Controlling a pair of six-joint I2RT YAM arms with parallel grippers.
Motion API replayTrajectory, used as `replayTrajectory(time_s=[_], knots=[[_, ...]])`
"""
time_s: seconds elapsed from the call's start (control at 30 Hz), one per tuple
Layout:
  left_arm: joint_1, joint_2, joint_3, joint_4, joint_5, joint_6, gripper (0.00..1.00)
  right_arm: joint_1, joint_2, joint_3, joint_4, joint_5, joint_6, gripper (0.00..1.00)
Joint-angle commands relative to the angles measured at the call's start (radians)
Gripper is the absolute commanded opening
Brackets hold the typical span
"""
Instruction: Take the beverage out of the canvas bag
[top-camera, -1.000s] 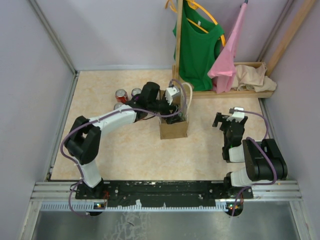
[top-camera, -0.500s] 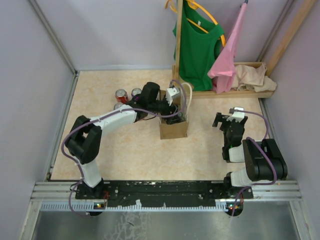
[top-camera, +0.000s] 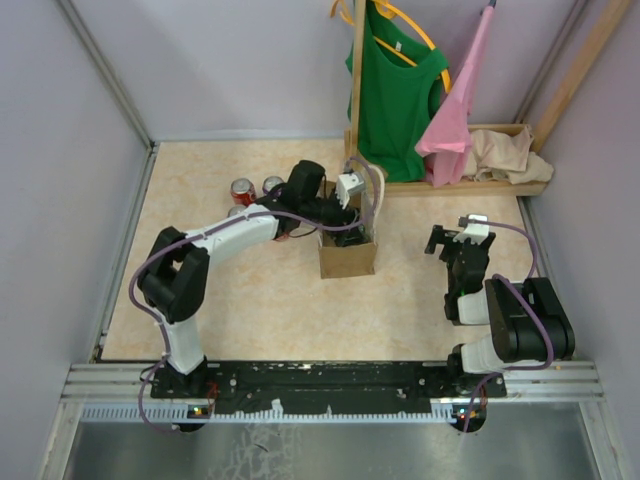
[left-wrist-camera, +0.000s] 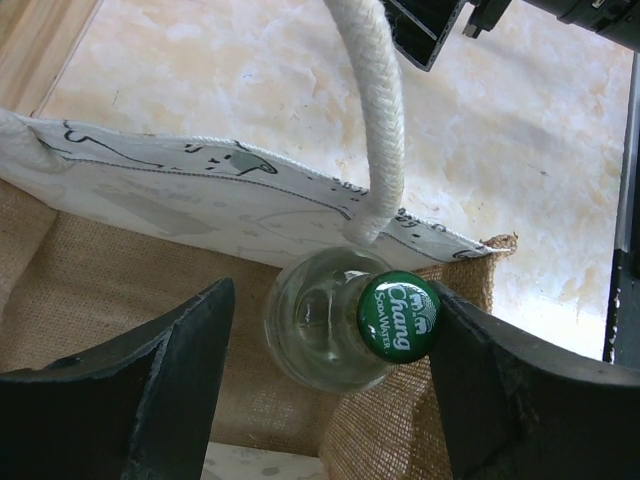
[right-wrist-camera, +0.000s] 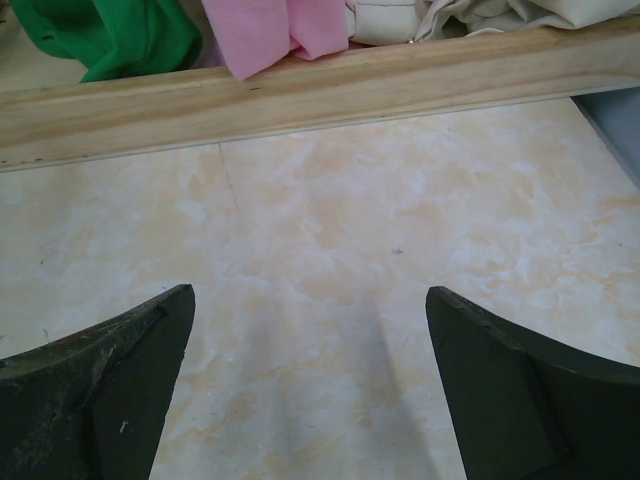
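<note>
The canvas bag (top-camera: 348, 258) stands upright mid-table, tan with white looped handles (top-camera: 376, 195). My left gripper (top-camera: 352, 203) is over its mouth. In the left wrist view the bag's burlap inside (left-wrist-camera: 100, 280) holds a clear glass bottle (left-wrist-camera: 315, 345) with a green "Chang Soda Water" cap (left-wrist-camera: 398, 316). My left gripper (left-wrist-camera: 330, 300) is open with one jaw on each side of the bottle neck; the right finger (left-wrist-camera: 500, 380) is right against the cap. A white handle (left-wrist-camera: 378, 130) rises just behind the bottle. My right gripper (top-camera: 447, 240) is open and empty above bare table (right-wrist-camera: 310, 300).
Three cans (top-camera: 243, 190) stand to the left of the bag, next to the left arm. A wooden rack (top-camera: 470, 186) at the back right carries a green shirt (top-camera: 395, 90), a pink cloth (top-camera: 455, 110) and a beige cloth heap (top-camera: 505, 152). Walls close both sides.
My left arm has shifted slightly, with the gripper a little further over the bag's mouth. The right arm has not moved.
</note>
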Motion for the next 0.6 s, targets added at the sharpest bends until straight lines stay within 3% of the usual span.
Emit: replayTrajectory(time_s=[0.0, 0.57], knots=[[0.006, 0.020, 0.038, -0.026, 0.022, 0.016, 0.80, -0.002, 0.000, 0.020, 0.051, 0.004, 0.001, 0.99], [0.006, 0.056, 0.034, -0.017, 0.011, 0.042, 0.81, -0.002, 0.001, 0.021, 0.051, 0.002, 0.001, 0.99]])
